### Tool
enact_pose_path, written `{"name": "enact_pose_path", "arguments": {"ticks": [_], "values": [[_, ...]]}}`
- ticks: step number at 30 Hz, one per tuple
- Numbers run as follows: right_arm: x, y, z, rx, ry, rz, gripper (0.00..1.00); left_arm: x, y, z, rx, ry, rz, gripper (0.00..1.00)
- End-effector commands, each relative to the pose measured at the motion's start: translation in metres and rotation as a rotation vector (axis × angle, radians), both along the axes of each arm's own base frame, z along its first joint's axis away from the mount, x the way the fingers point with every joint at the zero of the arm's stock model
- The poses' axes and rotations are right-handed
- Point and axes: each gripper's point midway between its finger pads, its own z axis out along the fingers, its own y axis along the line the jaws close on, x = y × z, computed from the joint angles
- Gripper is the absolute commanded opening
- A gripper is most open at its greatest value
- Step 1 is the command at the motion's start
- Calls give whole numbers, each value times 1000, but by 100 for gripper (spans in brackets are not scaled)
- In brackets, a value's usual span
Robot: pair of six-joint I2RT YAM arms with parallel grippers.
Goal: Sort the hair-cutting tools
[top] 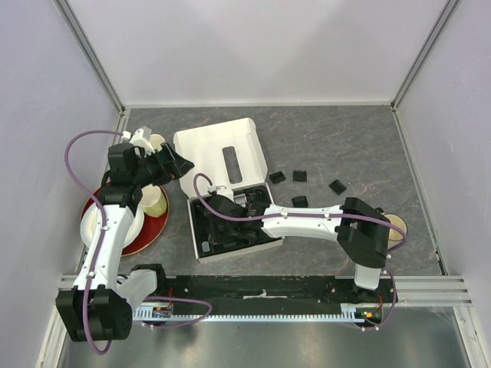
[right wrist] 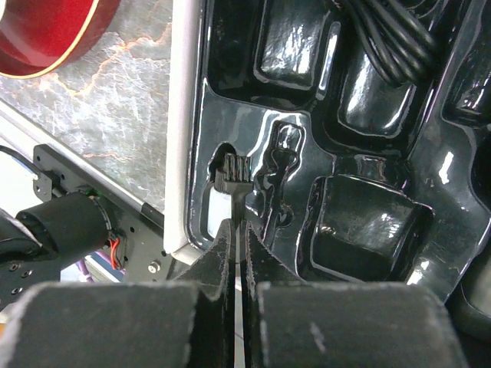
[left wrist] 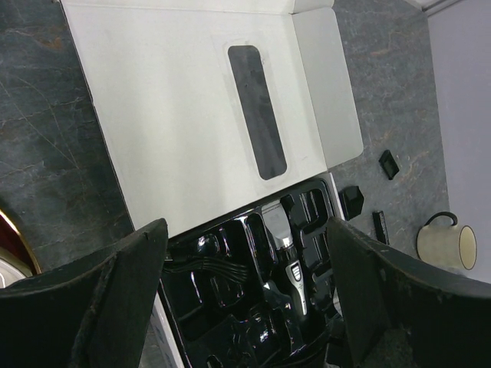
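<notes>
Near: one right gripper (right wrist: 236, 228), its arm reaching leftward across the box and its wrist pitched down at the near-left corner of the black tray (right wrist: 368, 222). We found the pincer clenched on the pale handle of one tiny brush (right wrist: 230, 167), bristles lying in a slot there.

One black cable (right wrist: 387, 46) sat coiled in a farther compartment. One clipper (left wrist: 285, 245), silver and black, lay in the tray toward its right side.

We counted four comb guards (top: 300, 202) loose on the table (top: 345, 138), right of the box.

One white lid (top: 219, 149) lay open beyond the tray.

One left gripper (top: 175, 162) hung near the lid's far-left corner, released wide and empty, its arm raised over one red plate (top: 149, 234).

One cream mug (top: 397, 228) stood at right.
</notes>
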Motion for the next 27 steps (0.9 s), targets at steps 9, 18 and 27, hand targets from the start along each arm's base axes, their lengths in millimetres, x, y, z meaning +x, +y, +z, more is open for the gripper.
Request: {"name": "enact_pose_path", "arguments": {"ticks": [9,18,27], "values": [[16,3,6,-35,-84,-37,0,0,-4,15,-5,-57,-27,90],[17,4,0,-59,-98,-29,0,0,-3,14,-4,-54,-25,90],[12,-1,-14,-145,-128,-23,0,1,-3,14,-5,-55,-26,90]]}}
